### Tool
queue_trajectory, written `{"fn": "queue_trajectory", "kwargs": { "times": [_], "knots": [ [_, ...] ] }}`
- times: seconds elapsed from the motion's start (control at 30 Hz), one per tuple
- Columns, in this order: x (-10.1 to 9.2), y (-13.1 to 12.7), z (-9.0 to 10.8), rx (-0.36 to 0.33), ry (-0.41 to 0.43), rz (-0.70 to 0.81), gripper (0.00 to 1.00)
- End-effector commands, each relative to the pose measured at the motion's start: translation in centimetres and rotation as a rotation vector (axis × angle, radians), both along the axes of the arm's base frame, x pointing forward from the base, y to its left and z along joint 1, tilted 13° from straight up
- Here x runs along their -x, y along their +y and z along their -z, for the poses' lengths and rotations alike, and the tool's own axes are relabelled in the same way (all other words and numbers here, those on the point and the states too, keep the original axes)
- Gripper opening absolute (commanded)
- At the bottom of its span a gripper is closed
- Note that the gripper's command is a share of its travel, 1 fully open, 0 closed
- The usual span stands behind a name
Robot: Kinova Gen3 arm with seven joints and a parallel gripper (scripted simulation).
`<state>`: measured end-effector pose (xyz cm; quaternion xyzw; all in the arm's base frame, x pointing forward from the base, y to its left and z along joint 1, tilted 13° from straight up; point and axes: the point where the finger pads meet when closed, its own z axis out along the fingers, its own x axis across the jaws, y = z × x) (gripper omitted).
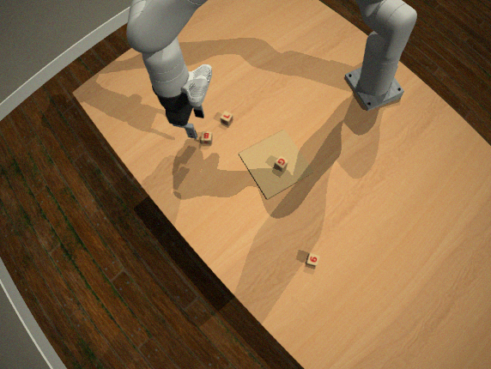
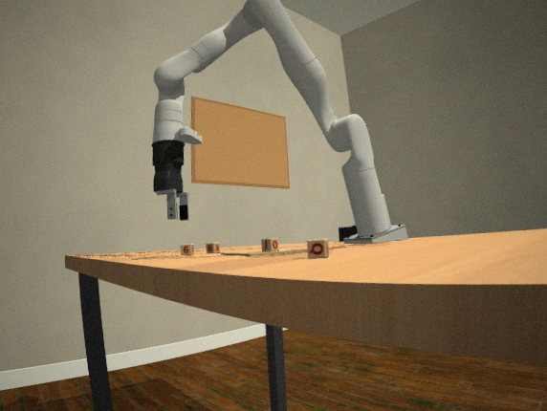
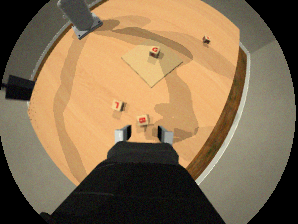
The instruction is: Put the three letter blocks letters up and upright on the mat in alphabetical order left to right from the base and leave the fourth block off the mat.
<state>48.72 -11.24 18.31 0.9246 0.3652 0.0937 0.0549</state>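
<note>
Wooden table [image 1: 386,214], top view: the mat [image 1: 262,150] carries the G block [image 1: 280,163], while the B block [image 1: 206,137] and the L block [image 1: 226,117] lie off it beside my end effector [image 1: 191,130], and the 6 block [image 1: 312,259] sits well apart toward the far edge. Exterior view: my end effector [image 2: 177,208] hangs well above the table, fingers wide, gripping nothing. Wrist view: the B block [image 3: 143,120] shows between my fingers, below them.
</note>
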Motion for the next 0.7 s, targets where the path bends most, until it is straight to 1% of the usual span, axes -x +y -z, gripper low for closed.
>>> {"fn": "queue_trajectory", "kwargs": {
  "times": [0.0, 0.03, 0.67],
  "knots": [
    [0.0, -0.2, 0.0, 0.001, -0.001, 0.004, 1.00],
    [-0.2, -0.7, -0.1, 0.000, -0.001, 0.003, 1.00],
    [-0.5, -1.5, -0.2, 0.000, -0.003, 0.001, 1.00]
  ]
}}
